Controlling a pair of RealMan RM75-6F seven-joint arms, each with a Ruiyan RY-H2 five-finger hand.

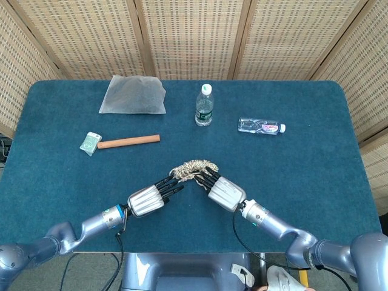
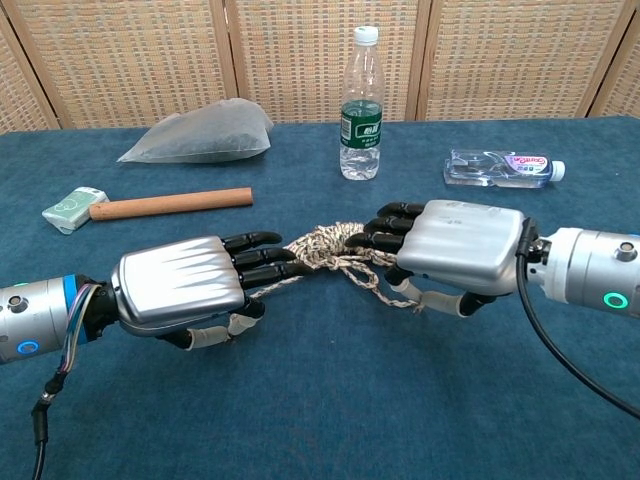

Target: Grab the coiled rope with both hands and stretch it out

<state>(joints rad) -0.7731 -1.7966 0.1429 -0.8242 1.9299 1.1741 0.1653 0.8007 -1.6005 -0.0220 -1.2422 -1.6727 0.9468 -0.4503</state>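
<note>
At the front middle of the blue cloth-covered bench (image 1: 315, 182), tan braided coiled rope (image 1: 193, 167) lying bunched, left hand (image 2: 185, 290) fingers (image 2: 262, 262) pinching 1 strand, right hand (image 2: 462, 247) fingers clamped on the coil's other side.

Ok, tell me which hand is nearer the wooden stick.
Left. The left hand sits below the wooden stick, just to its right in the head view; the right hand lies farther right, past the coiled rope.
</note>
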